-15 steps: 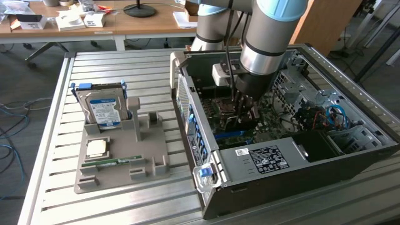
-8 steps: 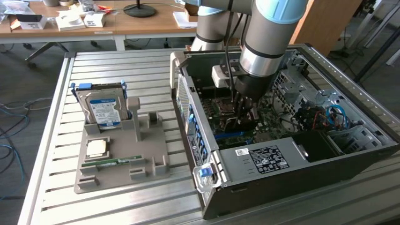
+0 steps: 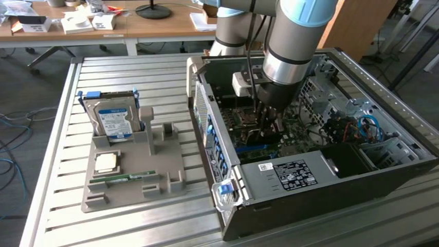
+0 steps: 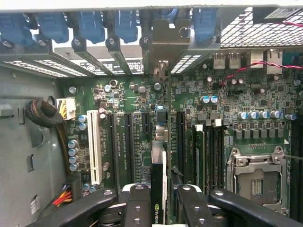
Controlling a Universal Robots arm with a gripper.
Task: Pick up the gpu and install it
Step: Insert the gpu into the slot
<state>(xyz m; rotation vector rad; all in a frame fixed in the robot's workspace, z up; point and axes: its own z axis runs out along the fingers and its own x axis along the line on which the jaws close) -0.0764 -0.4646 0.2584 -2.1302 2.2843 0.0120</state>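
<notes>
Now my pincer (image 3: 269, 117) is down inside the computer box (image 3: 322, 211), in the middle of the exterior view. It is clamped on the graphics card (image 4: 157, 189), which stands on its thin edge over the green board (image 4: 222, 109). The slot under the card is hidden, so I cannot tell if it is all the way in. If the card leans or sits a bit off, a push could bend it or hurt the board.
</notes>
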